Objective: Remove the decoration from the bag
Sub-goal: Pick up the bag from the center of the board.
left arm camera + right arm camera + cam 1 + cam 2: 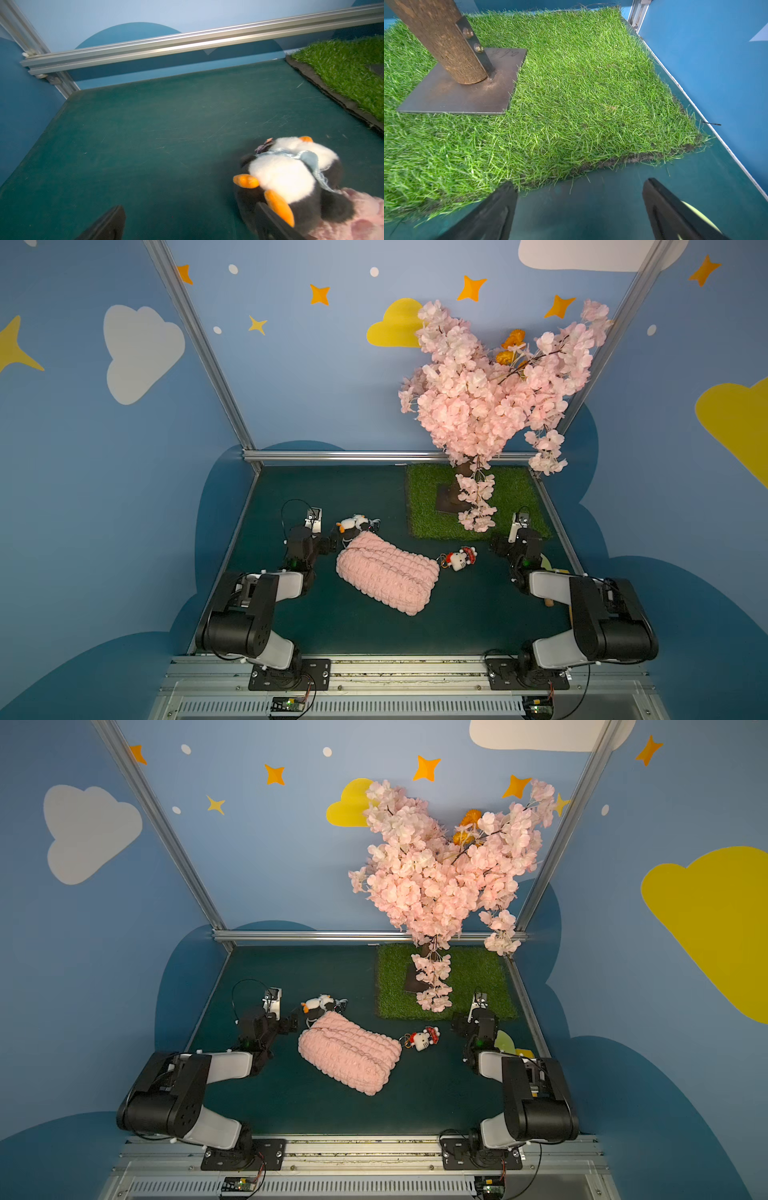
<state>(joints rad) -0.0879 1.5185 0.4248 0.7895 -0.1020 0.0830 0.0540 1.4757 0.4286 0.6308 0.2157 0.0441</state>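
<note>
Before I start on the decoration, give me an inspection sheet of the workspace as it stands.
Surface: dark green tabletop, scratched.
Job's things: puffy pale-pink pouch bag lies centre; black-and-white penguin plush touches its far left corner; white cat plush with red bow by its right end, attachment unclear.
Clutter: pale yellow-green flat piece at the table's right edge.
Grippers: left gripper open beside the penguin; right gripper open, empty.
Cables: black loop behind the left gripper.
Surroundings: green artificial-grass mat, pink blossom tree, blue walls.
</note>
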